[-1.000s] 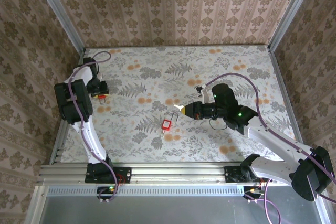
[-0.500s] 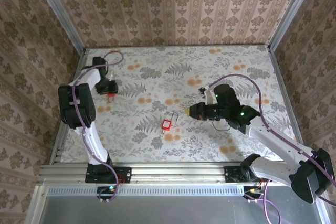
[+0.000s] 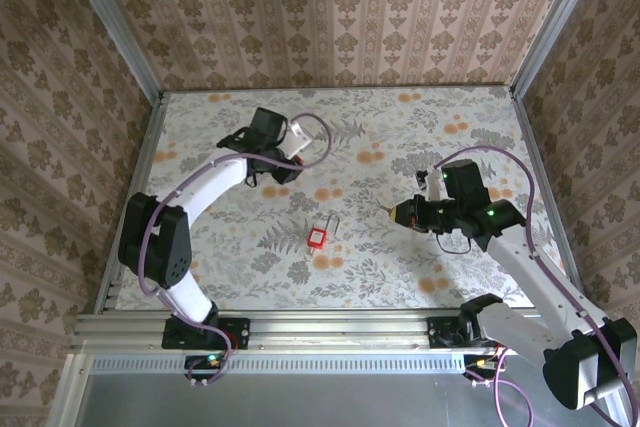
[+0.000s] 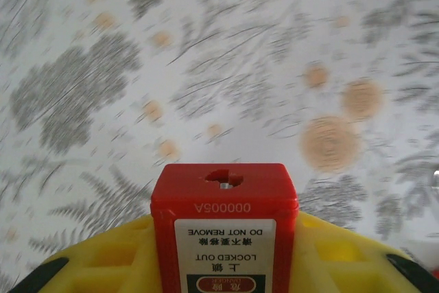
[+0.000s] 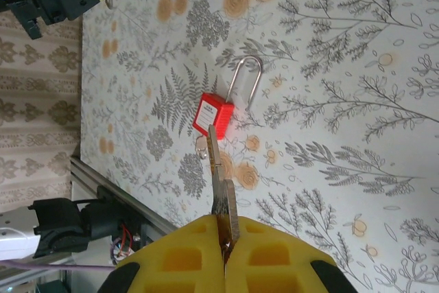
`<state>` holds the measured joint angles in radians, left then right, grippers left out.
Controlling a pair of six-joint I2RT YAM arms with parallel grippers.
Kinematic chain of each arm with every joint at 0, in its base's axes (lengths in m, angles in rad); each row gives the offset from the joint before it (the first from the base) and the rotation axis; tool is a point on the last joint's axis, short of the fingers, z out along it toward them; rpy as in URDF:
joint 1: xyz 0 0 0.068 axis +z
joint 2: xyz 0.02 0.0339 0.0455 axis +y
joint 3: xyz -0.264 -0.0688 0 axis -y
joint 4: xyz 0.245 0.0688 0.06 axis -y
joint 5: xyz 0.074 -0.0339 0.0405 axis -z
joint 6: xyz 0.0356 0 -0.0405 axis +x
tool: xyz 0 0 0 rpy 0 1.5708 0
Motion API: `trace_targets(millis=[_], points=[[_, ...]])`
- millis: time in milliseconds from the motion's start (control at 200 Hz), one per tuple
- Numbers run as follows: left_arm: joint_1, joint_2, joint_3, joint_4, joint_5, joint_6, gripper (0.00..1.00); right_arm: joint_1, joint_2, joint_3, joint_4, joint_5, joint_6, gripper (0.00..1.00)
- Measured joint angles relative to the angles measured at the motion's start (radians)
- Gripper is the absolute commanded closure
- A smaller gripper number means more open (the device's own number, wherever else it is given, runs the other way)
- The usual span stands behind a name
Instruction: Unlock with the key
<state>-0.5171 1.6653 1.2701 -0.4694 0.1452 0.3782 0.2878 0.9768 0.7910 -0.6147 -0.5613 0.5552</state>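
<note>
Held the left arm stretched far across the tabletop (image 3: 400,127), elbow bent, with the left claw (image 3: 277,165) clamped on a red padlock (image 4: 224,200). Held the right arm folded, right claw (image 3: 393,213) pointing left, pinched tight on a key (image 5: 218,169).

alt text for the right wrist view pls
The right gripper, shut on a key, aims its tip toward a red padlock lying on the floral table, silver shackle pointing away from the camera.
</note>
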Motion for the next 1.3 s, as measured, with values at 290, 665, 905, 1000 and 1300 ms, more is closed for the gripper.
trace_targets(millis=[290, 665, 905, 1000, 1300], points=[[-0.076, -0.118, -0.213, 0.144, 0.133, 0.227, 0.83, -0.002, 0.017, 0.008, -0.072, 0.0, -0.06, 1.0], [-0.234, -0.126, -0.181, 0.092, 0.193, 0.373, 0.89, -0.002, 0.049, 0.011, -0.024, -0.116, -0.097, 1.0], [-0.356, -0.126, -0.141, 0.037, 0.195, 0.412, 0.96, 0.032, 0.072, 0.011, 0.037, -0.134, -0.104, 1.0], [-0.375, -0.126, -0.133, 0.027, 0.195, 0.42, 0.96, 0.044, 0.08, 0.011, 0.051, -0.136, -0.105, 1.0], [-0.4, -0.126, -0.116, 0.019, 0.165, 0.431, 0.97, 0.083, 0.097, 0.01, 0.111, -0.142, -0.096, 1.0]])
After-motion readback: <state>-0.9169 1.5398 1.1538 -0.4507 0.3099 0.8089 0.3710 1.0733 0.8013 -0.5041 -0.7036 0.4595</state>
